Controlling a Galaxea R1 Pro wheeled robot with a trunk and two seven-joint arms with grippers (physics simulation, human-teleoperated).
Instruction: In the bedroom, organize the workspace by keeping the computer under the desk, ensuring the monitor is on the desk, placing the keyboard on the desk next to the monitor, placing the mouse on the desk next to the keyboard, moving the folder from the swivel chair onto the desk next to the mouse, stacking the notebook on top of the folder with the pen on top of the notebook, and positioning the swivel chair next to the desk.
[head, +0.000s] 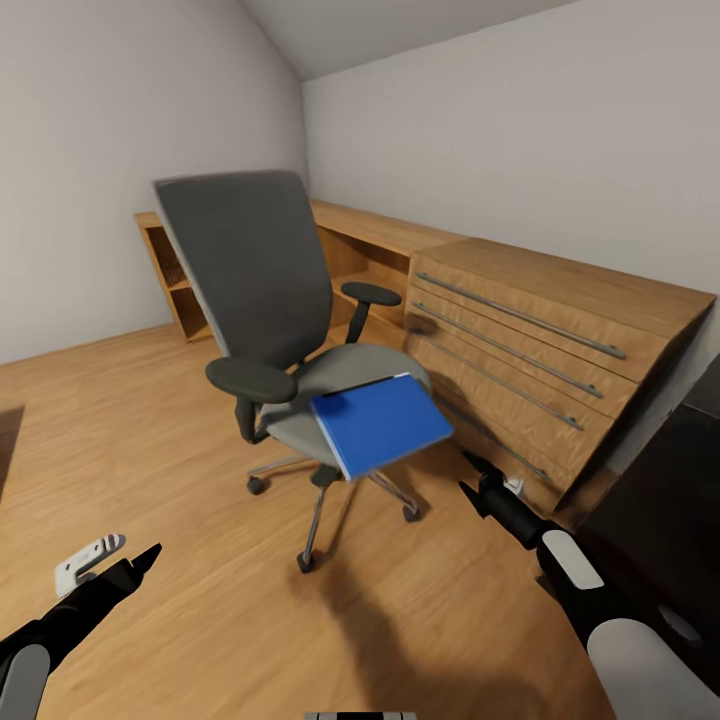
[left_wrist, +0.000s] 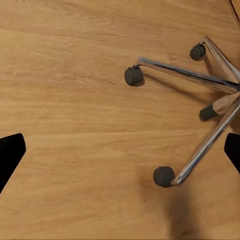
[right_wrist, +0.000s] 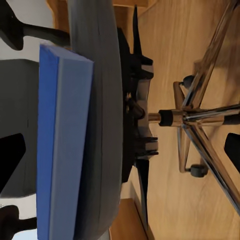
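Swivel chair: the swivel chair (head: 290, 340) is seen in the middle of the wooden floor (head: 130, 440), beside a light wooden drawer unit (head: 540, 340) set against the wall; its chrome base with casters (left_wrist: 200, 100) is seen from above in the left wrist view.
Folder: the blue folder (head: 380, 422) is laid on the front of the chair seat, one corner overhanging the seat edge; in the right wrist view it (right_wrist: 62, 145) is seen edge-on, flat against the grey seat.
Desk: a dark surface (head: 670, 500) is glimpsed at the right edge of the head view.
Left end effector: the left end effector (head: 130, 565) is held low over the floor, apart from the chair; its fingers (left_wrist: 10, 155) are spread wide, nothing between them.
Right end effector: the right end effector (head: 478, 490) is pointed toward the chair, just short of the folder; its fingers (right_wrist: 10, 160) are parted and empty.
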